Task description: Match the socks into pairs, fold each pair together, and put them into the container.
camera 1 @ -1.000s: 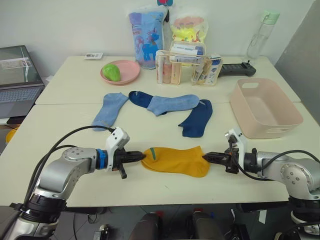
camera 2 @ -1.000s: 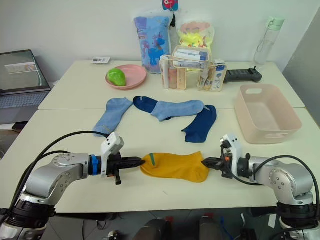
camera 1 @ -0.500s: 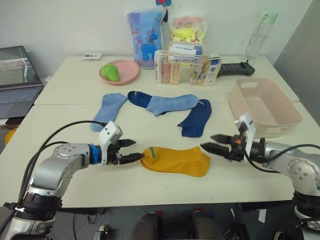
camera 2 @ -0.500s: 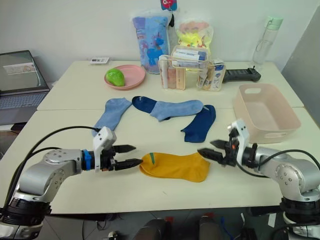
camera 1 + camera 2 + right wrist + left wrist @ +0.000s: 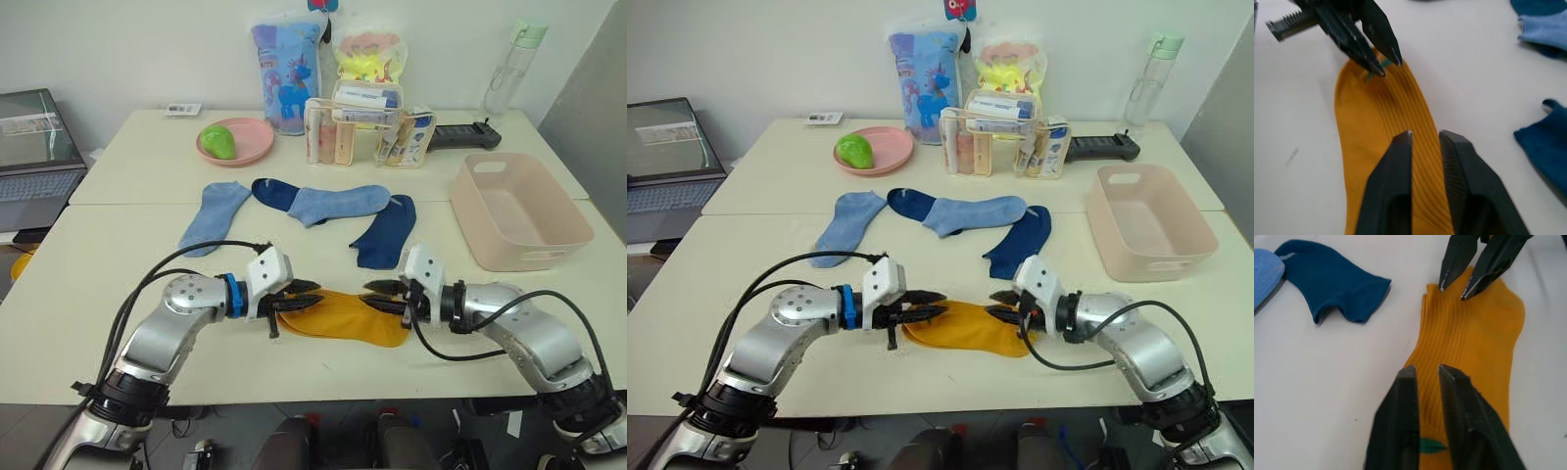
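Closing in from both ends, my left gripper and right gripper now reach over the yellow pair at the table's near edge, jaws slightly parted and empty; I judge the fold comes next.

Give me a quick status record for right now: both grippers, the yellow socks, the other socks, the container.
left gripper: open, fingers over the toe end of the mustard-yellow socks
right gripper: open, fingers over the opposite end of the same socks
mustard-yellow socks: stacked flat near the front table edge, not yet folded
light blue socks: one at the left, one in the middle, apart
navy socks: one partly under the middle light blue sock, one to its right
container: empty, at the right of the table
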